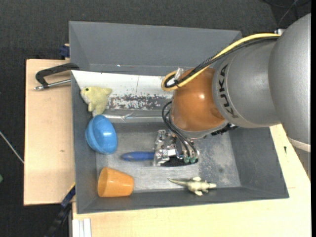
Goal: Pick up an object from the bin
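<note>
The hand (168,153) hangs low near the middle of the bin (148,43), close above its grey floor, under the round orange cover (195,105) of the wrist. The thick grey arm (266,73) comes in from three o'clock, and a yellow cable (232,46) runs along it towards the cover. Whether the hand is wide or narrow, I cannot tell, and nothing can be made out in its grip. The thing nearest to it is a blue stick (137,156), lying flat on the floor at nine o'clock from the hand, with its right end just beside the hand's metal parts; whether the two touch cannot be told. Further out towards ten o'clock a blue bowl (101,135) rests by the left wall. At eight o'clock from the hand an orange cup (114,182) lies on its side in the near left corner. A small pale toy lizard (196,185) lies at five o'clock, near the front wall and apart from the hand. In the far left corner, at ten o'clock, sits a yellowish soft toy (97,98), against a white sheet (133,83) that leans along the back wall.
</note>
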### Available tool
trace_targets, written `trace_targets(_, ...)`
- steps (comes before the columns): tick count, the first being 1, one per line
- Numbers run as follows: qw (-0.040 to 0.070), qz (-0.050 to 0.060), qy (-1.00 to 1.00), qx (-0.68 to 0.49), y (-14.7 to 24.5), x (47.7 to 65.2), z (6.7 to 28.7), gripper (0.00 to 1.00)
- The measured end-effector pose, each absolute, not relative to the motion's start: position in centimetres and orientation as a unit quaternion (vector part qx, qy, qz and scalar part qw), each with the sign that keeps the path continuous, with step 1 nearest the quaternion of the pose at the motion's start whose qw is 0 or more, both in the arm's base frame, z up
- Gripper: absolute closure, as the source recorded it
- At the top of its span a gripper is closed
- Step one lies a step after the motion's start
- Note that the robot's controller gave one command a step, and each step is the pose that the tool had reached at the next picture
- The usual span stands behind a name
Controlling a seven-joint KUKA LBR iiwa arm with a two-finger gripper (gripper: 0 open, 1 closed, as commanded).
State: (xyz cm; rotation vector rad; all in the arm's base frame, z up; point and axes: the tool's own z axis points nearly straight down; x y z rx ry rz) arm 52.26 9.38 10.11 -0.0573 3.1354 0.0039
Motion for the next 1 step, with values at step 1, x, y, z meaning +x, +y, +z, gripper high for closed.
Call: trace_targets(1, 0.005, 0.002, 1.0, -0.019, 9.49, 52.47, 17.68, 1.0)
